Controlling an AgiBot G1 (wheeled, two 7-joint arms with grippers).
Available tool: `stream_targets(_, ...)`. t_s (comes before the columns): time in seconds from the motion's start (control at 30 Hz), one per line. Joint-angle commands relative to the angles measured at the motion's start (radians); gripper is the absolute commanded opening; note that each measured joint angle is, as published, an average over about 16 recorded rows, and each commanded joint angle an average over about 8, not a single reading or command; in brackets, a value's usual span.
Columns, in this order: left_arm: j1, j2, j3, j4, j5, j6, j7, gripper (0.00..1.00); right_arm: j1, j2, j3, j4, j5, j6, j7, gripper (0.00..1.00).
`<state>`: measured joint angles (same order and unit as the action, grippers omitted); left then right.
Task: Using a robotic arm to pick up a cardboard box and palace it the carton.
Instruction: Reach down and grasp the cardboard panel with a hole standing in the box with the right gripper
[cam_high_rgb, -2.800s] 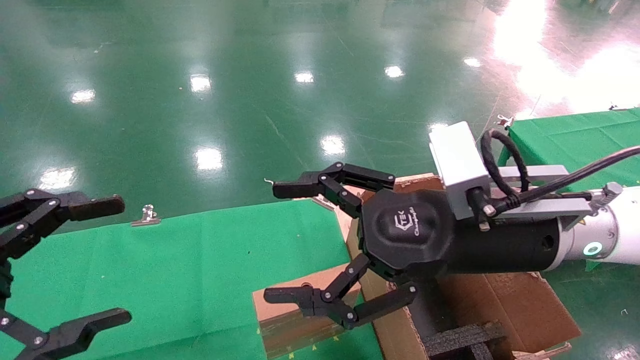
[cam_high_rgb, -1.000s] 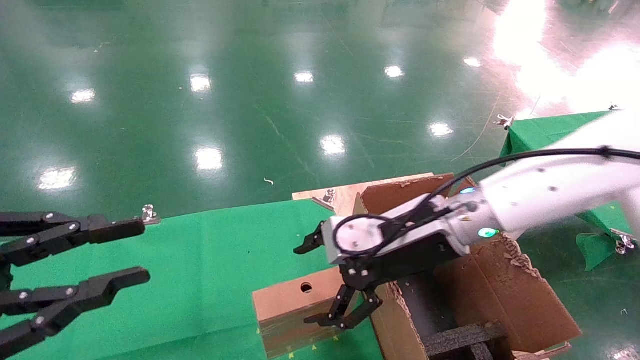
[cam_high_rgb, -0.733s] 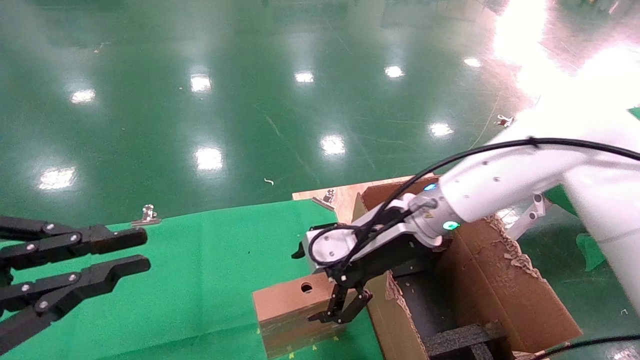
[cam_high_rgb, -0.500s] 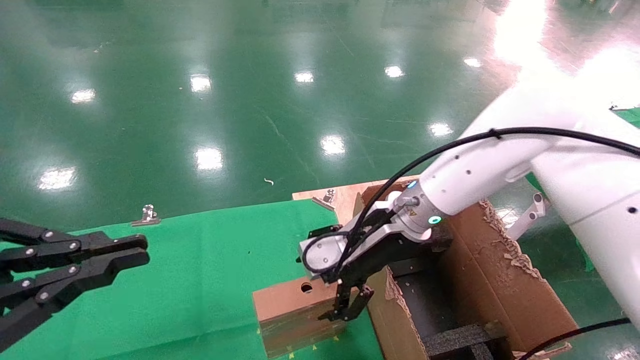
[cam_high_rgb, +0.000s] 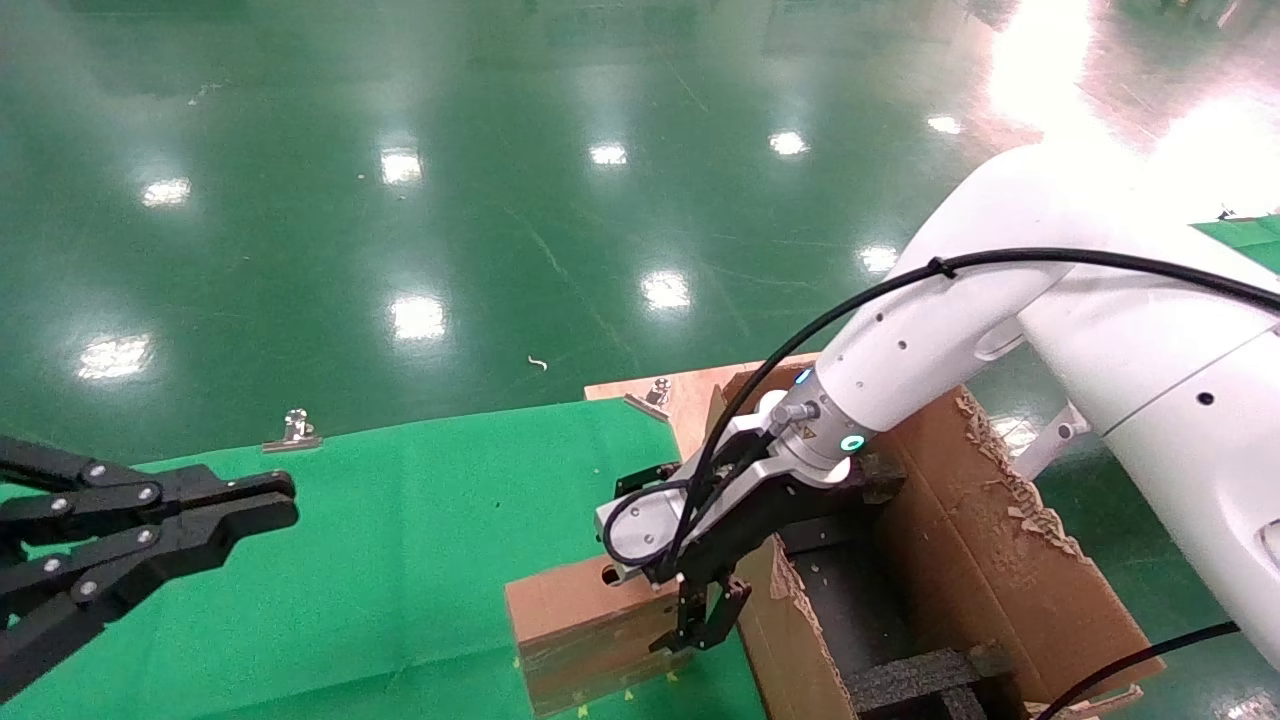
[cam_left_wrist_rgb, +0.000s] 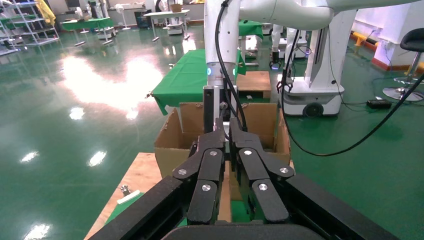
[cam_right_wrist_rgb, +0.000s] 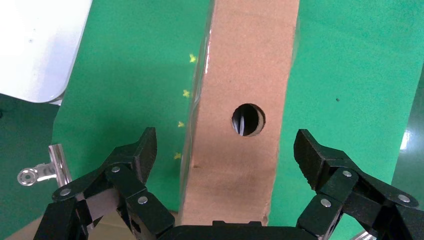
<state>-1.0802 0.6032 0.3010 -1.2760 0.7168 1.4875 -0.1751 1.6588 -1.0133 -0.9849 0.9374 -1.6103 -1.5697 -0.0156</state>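
The cardboard box (cam_high_rgb: 575, 620) stands on edge on the green cloth, a round hole (cam_right_wrist_rgb: 248, 120) in its narrow top side, close against the carton (cam_high_rgb: 985, 570). The robotic arm on the right, white with a black wrist, points down at it. Its right gripper (cam_high_rgb: 706, 625) is open over the box end nearest the carton. In the right wrist view the right gripper (cam_right_wrist_rgb: 226, 150) straddles the cardboard box (cam_right_wrist_rgb: 240, 60), one fingertip (cam_right_wrist_rgb: 146, 149) on each broad side, both apart from it. My left gripper (cam_high_rgb: 255, 505) hovers shut at the left, holding nothing.
Black foam inserts (cam_high_rgb: 920, 680) lie inside the carton, whose flap edges are torn. A wooden board (cam_high_rgb: 690, 395) sits under the carton's far corner. Metal clips (cam_high_rgb: 297, 430) hold the green cloth (cam_high_rgb: 400, 520) at the table's far edge. Glossy green floor lies beyond.
The right arm swung from lying level over the carton to pointing down, and its open gripper lowered around the box's top. The left gripper's fingers closed.
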Motion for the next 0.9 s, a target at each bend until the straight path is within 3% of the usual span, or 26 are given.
stream_targets(0.03, 0.0, 0.0, 0.0, 0.0, 0.0, 0.0, 0.0, 1.0, 0.002, -0.001, -0.002, -0.005, 0.003, 0.0, -0.002, 0.0)
stream_targets(0.9, 0.0, 0.0, 0.0, 0.0, -0.001, 0.0, 0.0, 1.0, -0.005, 0.004, 0.008, 0.011, 0.0, 0.0, 0.005, 0.0)
